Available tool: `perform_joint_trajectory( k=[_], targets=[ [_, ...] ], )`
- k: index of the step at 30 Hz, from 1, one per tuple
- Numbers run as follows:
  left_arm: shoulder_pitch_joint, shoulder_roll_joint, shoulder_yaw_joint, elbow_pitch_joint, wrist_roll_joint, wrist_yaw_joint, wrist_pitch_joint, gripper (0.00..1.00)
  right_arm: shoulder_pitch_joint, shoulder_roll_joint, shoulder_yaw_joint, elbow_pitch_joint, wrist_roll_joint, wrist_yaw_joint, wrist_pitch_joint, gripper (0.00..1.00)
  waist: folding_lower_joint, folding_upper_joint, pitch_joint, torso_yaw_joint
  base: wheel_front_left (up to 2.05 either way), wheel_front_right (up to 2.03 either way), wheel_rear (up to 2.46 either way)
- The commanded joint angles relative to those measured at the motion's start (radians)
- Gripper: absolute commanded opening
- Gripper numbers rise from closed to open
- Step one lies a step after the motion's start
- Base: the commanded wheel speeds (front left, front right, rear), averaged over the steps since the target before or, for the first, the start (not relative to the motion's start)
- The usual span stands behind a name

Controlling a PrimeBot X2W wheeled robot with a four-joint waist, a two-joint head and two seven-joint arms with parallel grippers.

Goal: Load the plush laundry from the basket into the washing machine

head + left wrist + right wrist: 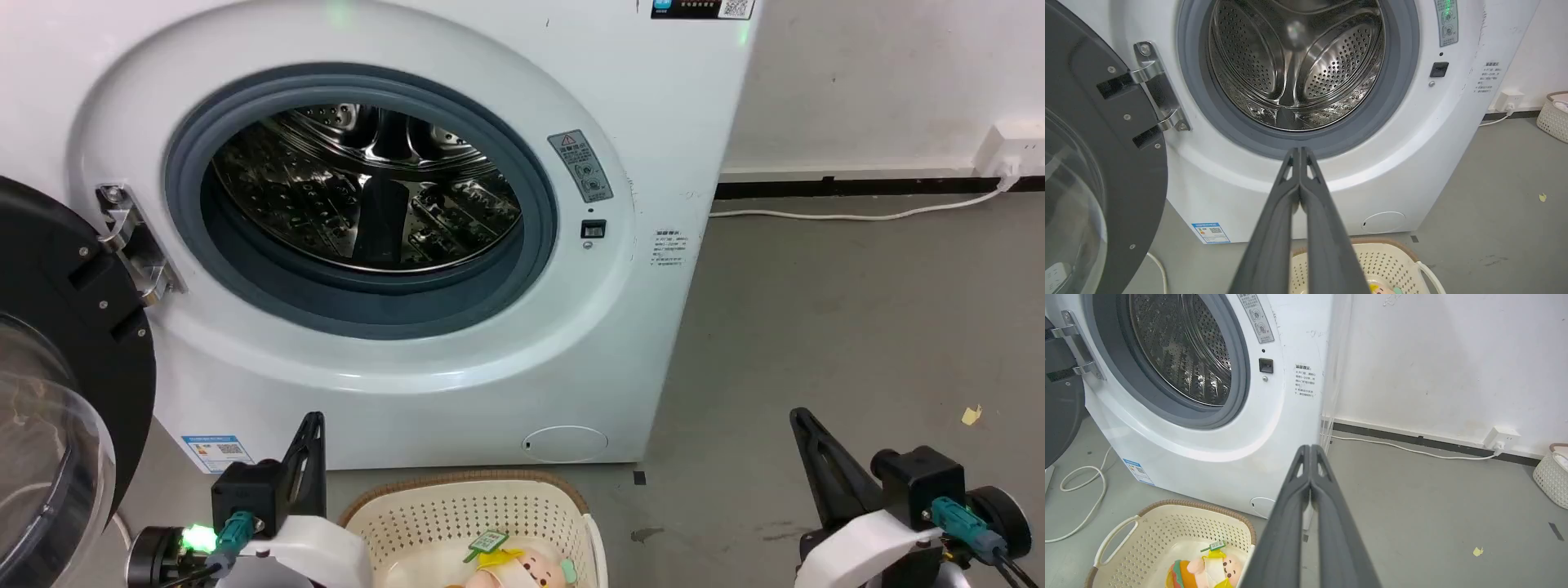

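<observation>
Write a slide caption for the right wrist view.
The right gripper, fingers shut and empty, near the open washing machine; the plush laundry lies in the basket on the floor.

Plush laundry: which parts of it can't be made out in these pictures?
- Head view: plush body cut off by the bottom edge.
- Left wrist view: plush mostly behind the left claw and off the bottom edge.
- Right wrist view: part of it behind the right claw.
- Print on its tag: too small.
</observation>
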Motion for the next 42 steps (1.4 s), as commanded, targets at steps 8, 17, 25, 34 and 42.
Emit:
perform_joint_trajectory(
  k=[8,17,25,34,42],
  targets=[
    [-0.015,0.0,0.001,-0.005,0.002,0.003,0.0,0.0,-0.012,0.0,-0.002,-0.004,-0.006,-0.001,0.001,0.0,0.0,0.0,0.0,0.0,0.0,0.0,0.0],
    [-0.015,0.0,0.001,-0.005,0.002,0.003,0.0,0.0,-0.012,0.0,-0.002,-0.004,-0.006,-0.001,0.001,0.0,0.0,0.0,0.0,0.0,0.0,0.0,0.0],
    [-0.015,0.0,0.001,-0.005,0.002,0.003,0.0,0.0,-0.012,0.0,-0.002,-0.004,-0.006,-0.001,0.001,0.0,0.0,0.0,0.0,0.0,0.0,0.0,0.0],
    [0.0,0.0,-0.002,0.0,0.0,0.0,-0.002,1.0,0.0,0.0,0.002,0.001,0.003,0.0,-0.002,1.0,0.0,0.0,0.0,0.0,0.0,0.0,0.0],
    [-0.002,0.0,-0.014,-0.001,-0.006,0.001,-0.018,1.0,-0.002,0.0,-0.003,0.0,0.021,0.0,-0.018,1.0,0.0,0.0,0.012,-0.004,0.0,0.0,0.0]
  ],
)
